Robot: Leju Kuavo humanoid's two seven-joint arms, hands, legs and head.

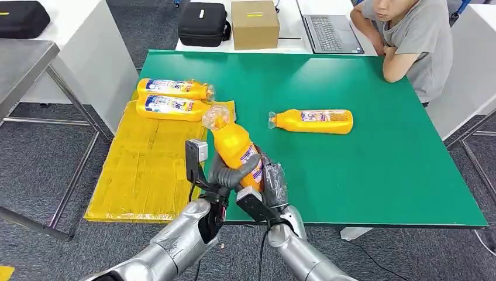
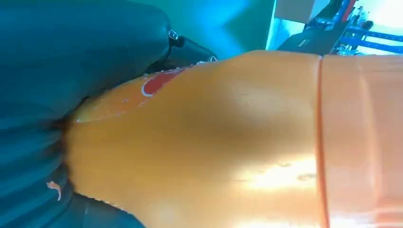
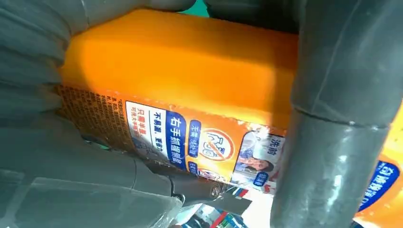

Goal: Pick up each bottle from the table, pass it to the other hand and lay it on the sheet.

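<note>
a: what did you see from up high?

b: i had an orange bottle [image 1: 234, 146] held up over the near edge of the green table [image 1: 374, 146]. its clear cap end tipped up and away from me. my left hand [image 1: 225, 175] had its fingers wrapped round the low part of the bottle. my right hand [image 1: 272, 184] was open round the same bottle from the other side. so only my left hand had hold of it.

a: where were the other bottles?

b: two bottles [image 1: 172, 98] lay side by side on the far end of the yellow sheet [image 1: 140, 175]. one more bottle [image 1: 313, 121] lay on its side on the table, well apart from my hands. a person [image 1: 409, 41] sat at the far corner.

a: and from my left wrist?

b: the orange bottle [image 2: 228, 142] was very close and blurry. my left hand [image 2: 62, 76] curved round it, dark and ribbed.

a: and from the right wrist?

b: i saw the bottle [image 3: 190, 71] with its label [image 3: 190, 140] of blue and white words. my right hand [image 3: 57, 156] was open round it. a thick grey finger [image 3: 332, 118] lay across the bottle, but i could not tell which hand it was from.
</note>
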